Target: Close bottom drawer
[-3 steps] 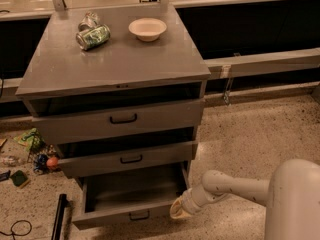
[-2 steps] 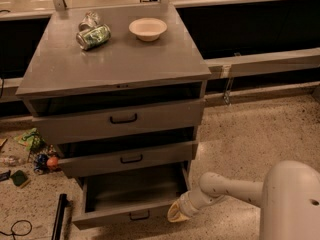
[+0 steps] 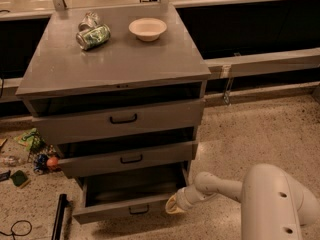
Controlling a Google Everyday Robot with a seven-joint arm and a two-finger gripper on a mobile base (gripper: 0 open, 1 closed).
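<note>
Bottom drawer (image 3: 120, 211) and gripper (image 3: 171, 206) meet at the lower right of the cabinet. We see the gripper low down near the floor, at the right end of the drawer's shallow front panel and seemingly touching it, and it is shut, though we cannot tell whether it has hold of anything. Behind it our white arm (image 3: 270, 204) runs back to the right and fills the lower right corner of the view. The drawer stands pulled well out of the grey cabinet (image 3: 115, 64), its dark inside showing from above, and its small black handle (image 3: 138, 209) sits at the centre of the front, left of the gripper. Above it the middle drawer (image 3: 100, 163) juts out less, with a dark gap over its front, and the top drawer (image 3: 160, 116), the tallest, also shows a dark gap beneath the cabinet top. On that top sit a pale bowl (image 3: 147, 29) toward the back and, to its left, a green can (image 3: 93, 36) on its side with a silvery crumpled thing (image 3: 88, 20) just behind it. The speckled floor (image 3: 255, 134) spreads to the right; left of the cabinet lie a scatter of small litter (image 3: 35, 146), a black bar (image 3: 60, 216) and a dark cable (image 3: 15, 229).
</note>
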